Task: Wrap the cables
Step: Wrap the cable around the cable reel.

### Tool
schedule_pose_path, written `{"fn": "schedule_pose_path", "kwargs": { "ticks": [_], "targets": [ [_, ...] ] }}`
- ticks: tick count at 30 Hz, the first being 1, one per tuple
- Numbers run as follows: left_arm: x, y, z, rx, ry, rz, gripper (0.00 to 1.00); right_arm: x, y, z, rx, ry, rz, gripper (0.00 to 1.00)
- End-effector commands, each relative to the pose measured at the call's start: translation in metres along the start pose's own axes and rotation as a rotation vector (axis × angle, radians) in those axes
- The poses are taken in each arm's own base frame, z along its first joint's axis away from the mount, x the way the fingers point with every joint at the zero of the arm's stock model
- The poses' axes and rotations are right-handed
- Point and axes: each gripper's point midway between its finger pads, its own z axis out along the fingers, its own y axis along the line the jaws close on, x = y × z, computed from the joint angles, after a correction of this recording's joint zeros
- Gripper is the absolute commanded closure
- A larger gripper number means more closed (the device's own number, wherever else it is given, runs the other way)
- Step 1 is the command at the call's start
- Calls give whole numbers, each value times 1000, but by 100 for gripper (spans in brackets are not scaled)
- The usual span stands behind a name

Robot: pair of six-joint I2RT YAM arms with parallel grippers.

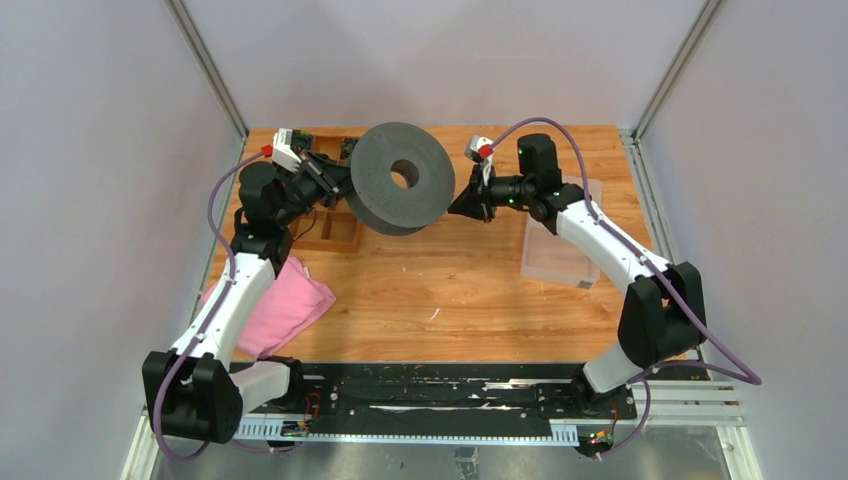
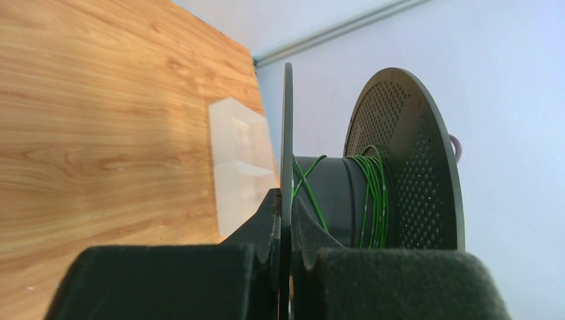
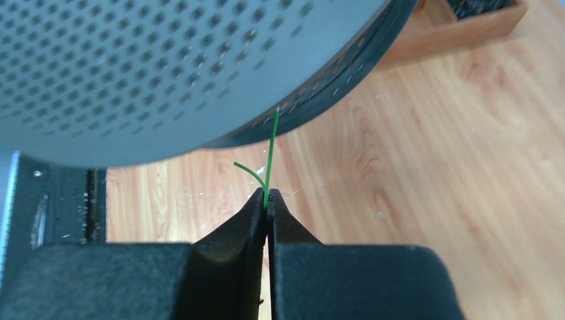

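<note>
Surface is a wood table point(image 1: 450, 290), pink cloth point(image 1: 285, 305) at left. The left gripper point(image 2: 285, 205) has its jaws clamped on one flange of the grey spool point(image 1: 400, 178), with green cable point(image 2: 373, 193) partly wound on the hub. The right gripper point(image 3: 268, 203) has its jaws pinched together on the cable's loose end beside the spool rim, clear box point(image 1: 560, 255) at right.

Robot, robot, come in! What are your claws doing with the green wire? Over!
Left claw shut on the spool, by its flange. Right claw shut on the green wire beside it. Nothing in the way.
</note>
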Motion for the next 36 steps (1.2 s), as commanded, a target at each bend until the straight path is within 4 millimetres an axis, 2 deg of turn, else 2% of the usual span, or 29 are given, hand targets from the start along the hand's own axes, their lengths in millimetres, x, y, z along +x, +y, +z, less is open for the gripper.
{"fn": "schedule_pose_path", "kwargs": {
  "ticks": [1, 7, 12, 17, 21, 25, 31, 36],
  "targets": [
    [-37, -13, 4, -23, -138, 109, 100, 5, 20, 5, 4, -13, 166, 99],
    [-63, 3, 12, -171, -244, 187, 100, -3, 56, 27, 6, -28, 203, 99],
    [-63, 19, 19, -317, -272, 290, 100, -11, 86, 56, -16, 1, 180, 99],
    [-66, 28, 14, -435, -287, 368, 100, -16, 108, 79, -47, 86, 143, 99],
    [-61, 26, 15, -466, -274, 423, 100, -26, 113, 94, -33, 135, 152, 99],
    [-47, 29, 21, -487, -238, 466, 100, -40, 115, 104, -15, 157, 164, 99],
    [-29, 34, 26, -512, -195, 492, 100, -53, 99, 111, 78, 168, 198, 99],
    [-15, 34, 34, -517, -143, 565, 100, -60, 91, 107, 135, 181, 209, 99]
  ]
}}
